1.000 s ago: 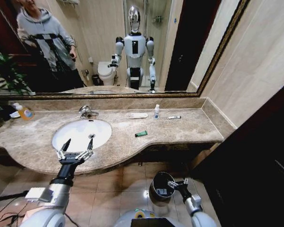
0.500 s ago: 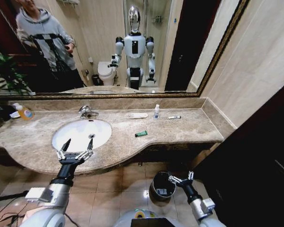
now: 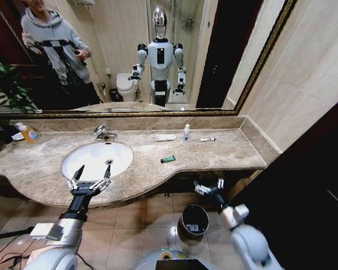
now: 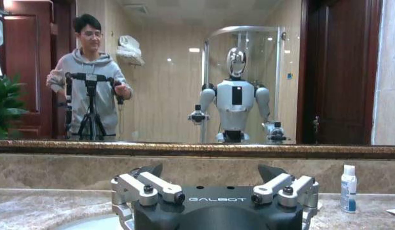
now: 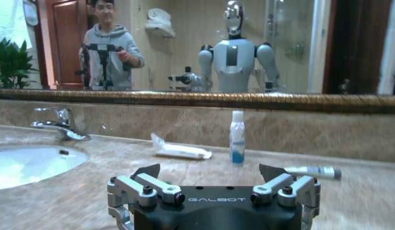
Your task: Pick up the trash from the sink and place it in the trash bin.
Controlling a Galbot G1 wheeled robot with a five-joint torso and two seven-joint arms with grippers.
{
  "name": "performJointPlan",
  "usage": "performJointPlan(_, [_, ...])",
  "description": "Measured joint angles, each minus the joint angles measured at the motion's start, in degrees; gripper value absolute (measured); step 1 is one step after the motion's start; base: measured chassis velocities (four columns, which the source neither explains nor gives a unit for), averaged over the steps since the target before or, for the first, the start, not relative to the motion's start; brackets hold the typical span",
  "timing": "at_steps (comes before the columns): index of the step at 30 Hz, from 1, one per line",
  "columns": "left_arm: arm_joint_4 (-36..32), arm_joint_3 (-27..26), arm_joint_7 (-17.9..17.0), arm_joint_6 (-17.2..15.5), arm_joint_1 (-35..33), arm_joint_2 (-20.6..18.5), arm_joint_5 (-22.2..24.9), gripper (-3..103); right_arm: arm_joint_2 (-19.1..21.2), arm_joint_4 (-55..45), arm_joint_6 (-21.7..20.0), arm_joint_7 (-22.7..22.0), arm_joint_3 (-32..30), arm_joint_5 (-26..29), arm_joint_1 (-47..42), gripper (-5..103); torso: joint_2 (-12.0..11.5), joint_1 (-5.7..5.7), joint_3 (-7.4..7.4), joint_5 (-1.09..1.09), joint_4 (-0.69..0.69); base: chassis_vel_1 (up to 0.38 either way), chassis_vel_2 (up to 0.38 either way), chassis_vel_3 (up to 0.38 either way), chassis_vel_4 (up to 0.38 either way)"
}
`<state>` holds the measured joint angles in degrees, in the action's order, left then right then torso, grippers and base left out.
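Note:
On the beige counter right of the sink lies the trash: a flat white packet, a small white-capped bottle, a white-blue tube and a green stick. My right gripper is open and empty at the counter's front edge, above the black trash bin. Its wrist view faces the packet, bottle and tube across the counter. My left gripper hangs open and empty at the basin's front rim.
A chrome faucet stands behind the basin. An orange soap bottle sits at the counter's far left beside a plant. A mirror backs the counter. Dark wood panelling closes in on the right, next to the bin.
My right gripper has risen from the trash bin's rim to the height of the counter's front edge. The left arm has not moved.

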<state>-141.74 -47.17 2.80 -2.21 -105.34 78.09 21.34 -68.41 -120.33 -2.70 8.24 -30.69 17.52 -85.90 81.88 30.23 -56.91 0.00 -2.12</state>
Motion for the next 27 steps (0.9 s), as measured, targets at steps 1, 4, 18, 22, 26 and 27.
performJointPlan(1, [0.0, 0.0, 0.0, 0.0, 0.0, 0.0, 0.0, 100, 0.0, 0.0, 0.0, 0.0, 0.0, 0.0, 0.0, 100, 0.0, 0.0, 0.0, 0.0, 0.0, 0.0, 0.0, 0.0, 0.0])
performJointPlan(4, [0.0, 0.0, 0.0, 0.0, 0.0, 0.0, 0.0, 100, 2.59, 2.97, -1.71, -0.39, 1.32, 1.79, 6.76, 100, 0.0, 0.0, 0.0, -0.01, 0.01, 0.0, 0.0, 0.0, 0.0])
performJointPlan(18, [0.0, 0.0, 0.0, 0.0, 0.0, 0.0, 0.0, 100, 3.26, 17.35, -3.92, -0.49, 5.64, 6.9, 25.51, 100, 0.0, 0.0, 0.0, 0.0, 0.01, 0.0, 0.0, 0.0, 0.0])
performJointPlan(22, [0.0, 0.0, 0.0, 0.0, 0.0, 0.0, 0.0, 100, 2.32, 22.7, -3.99, -0.49, 9.38, 6.93, 30.45, 100, 0.0, 0.0, 0.0, 0.0, 0.01, 0.0, 0.0, 0.0, 0.0])
performJointPlan(26, [0.0, 0.0, 0.0, 0.0, 0.0, 0.0, 0.0, 100, 0.5, 29.74, -3.94, -0.49, 13.9, 6.76, 37.54, 100, 0.0, 0.0, 0.0, -0.01, 0.01, 0.0, 0.0, 0.0, 0.0])
performJointPlan(27, [0.0, 0.0, 0.0, 0.0, 0.0, 0.0, 0.0, 100, -0.21, 31.96, -3.77, -0.49, 14.75, 6.63, 39.54, 100, 0.0, 0.0, 0.0, 0.0, 0.0, 0.0, 0.0, 0.0, 0.0])
